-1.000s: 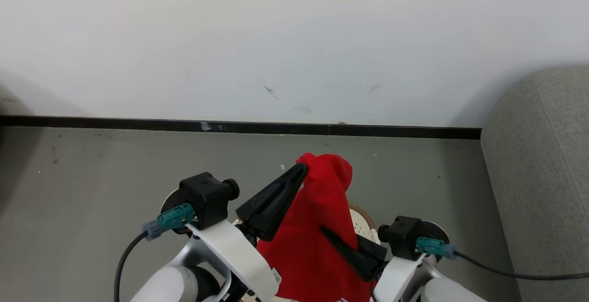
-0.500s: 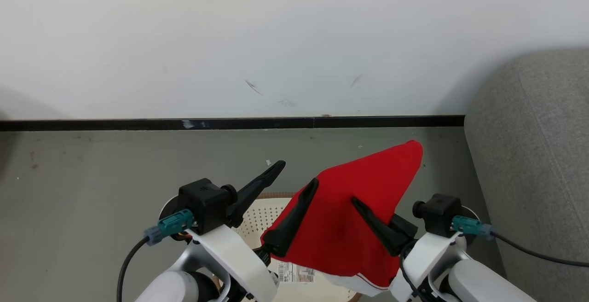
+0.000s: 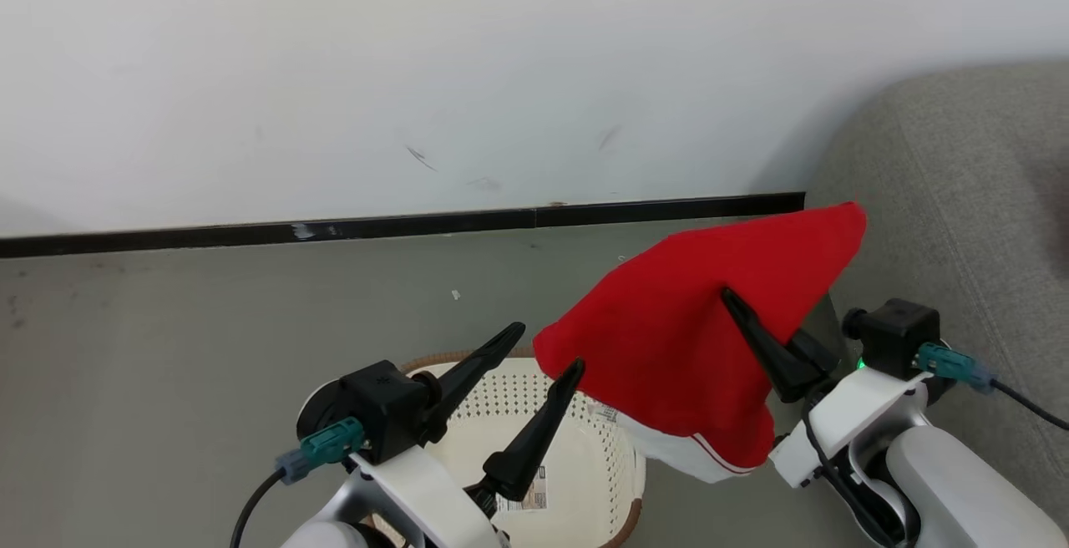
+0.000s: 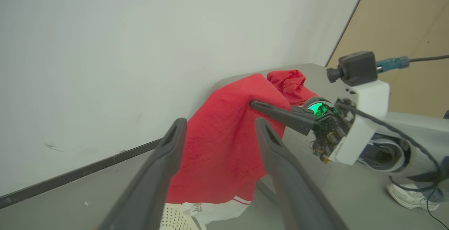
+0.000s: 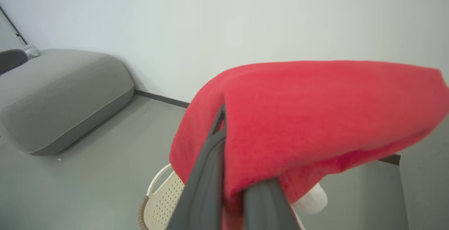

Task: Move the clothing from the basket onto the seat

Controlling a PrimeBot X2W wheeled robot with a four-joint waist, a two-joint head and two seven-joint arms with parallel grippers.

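One red garment, the clothing [image 3: 710,339], hangs in mid-air between the basket [image 3: 493,414] and the seat [image 3: 960,197], with a white panel edged in striped trim drooping beneath it. The right gripper [image 3: 739,306] is clamped on the fabric, one finger buried under cloth. The left gripper [image 3: 548,346] is spread wide and empty. The frame edge crops the basket, and its label is half hidden.

paper label [image 3: 529,489] on basket [image 3: 597,469] btm, print too small to read, no legible txt
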